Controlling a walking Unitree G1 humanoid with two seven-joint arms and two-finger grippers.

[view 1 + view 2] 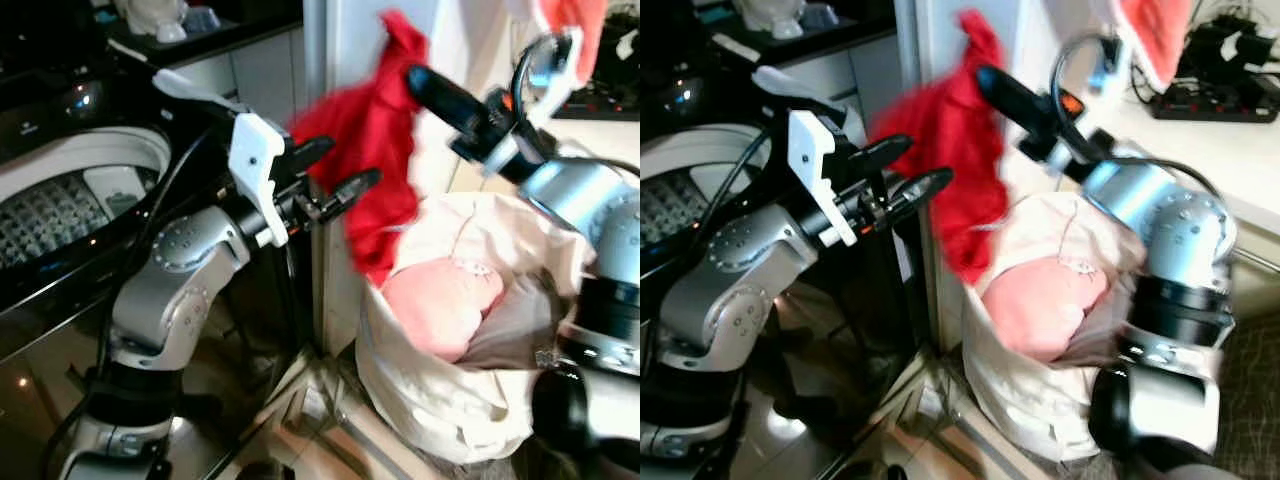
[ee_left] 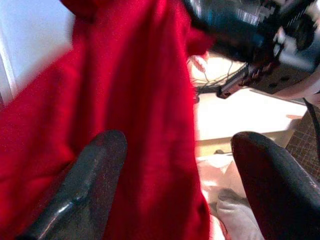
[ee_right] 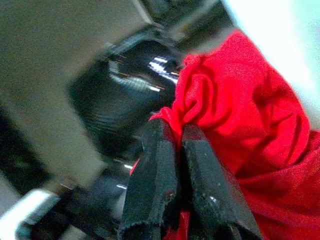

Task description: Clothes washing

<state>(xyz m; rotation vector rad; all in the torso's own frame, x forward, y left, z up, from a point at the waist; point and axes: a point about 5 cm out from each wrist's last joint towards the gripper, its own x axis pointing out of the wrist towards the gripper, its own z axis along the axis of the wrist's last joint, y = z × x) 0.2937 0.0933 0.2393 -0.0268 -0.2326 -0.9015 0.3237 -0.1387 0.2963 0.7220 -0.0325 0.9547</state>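
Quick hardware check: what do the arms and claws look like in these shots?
Both arms are silver with rounded joint housings and black sections. The left claw has two long black fingers, a white bracket behind them and black cables alongside. The right claw has two matte black fingers; an orange mark and a looped black cable sit behind it.

Glossy floor (image 1: 250,420) under cream laundry bag (image 1: 440,400) of clothes
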